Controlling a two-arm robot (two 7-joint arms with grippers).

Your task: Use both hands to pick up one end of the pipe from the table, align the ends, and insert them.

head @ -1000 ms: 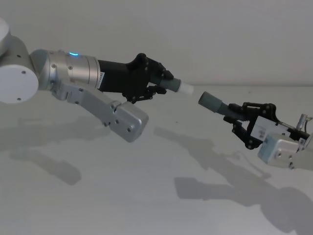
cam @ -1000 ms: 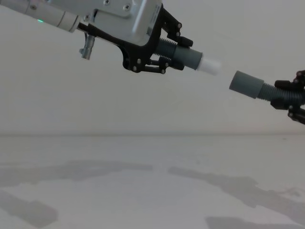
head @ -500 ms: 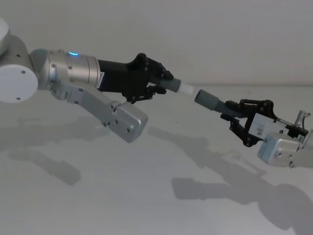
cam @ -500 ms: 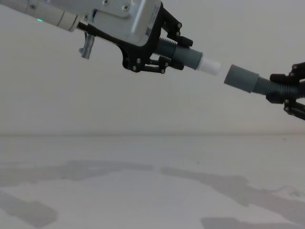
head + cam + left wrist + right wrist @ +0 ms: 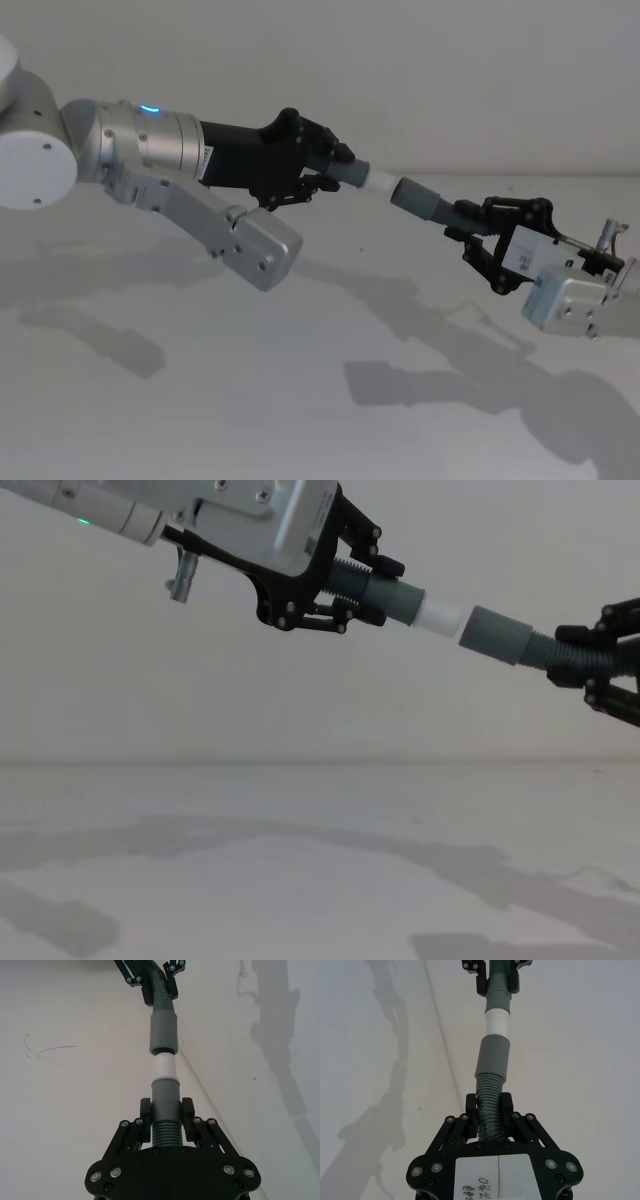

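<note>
White tip (image 5: pixel 441 616) meets grey cuff (image 5: pixel 495 637) — that is the news! Half a second ago there was still a clear gap between the two pipe ends; now the right gripper (image 5: pixel 478 232) has carried its ribbed piece (image 5: pixel 566 659) up and to the left, and the cuff's mouth sits right at the end of the tip. The left gripper (image 5: pixel 322 172) has not budged, holding its short piece (image 5: pixel 392 598) high above the table (image 5: pixel 300 400) on the same slant as before. By my reading, alignment is done and insertion is just starting; what remains is a straight push along the shared axis.

Both grippers are pinched on their pieces: the left wrist view shows the left fingers (image 5: pixel 145 1119) clamped either side of the short piece's ribbed base, and the right wrist view shows the right fingers (image 5: pixel 471 1109) squeezing the corrugated hose just behind the cuff.

From the chest view, side on, the two pieces lie along one falling line, left high, right lower, both well clear of the table. The wrist views look straight down that line: the tip centred on the cuff with no sideways offset. How far the tip has entered, if at all, I cannot tell.
</note>
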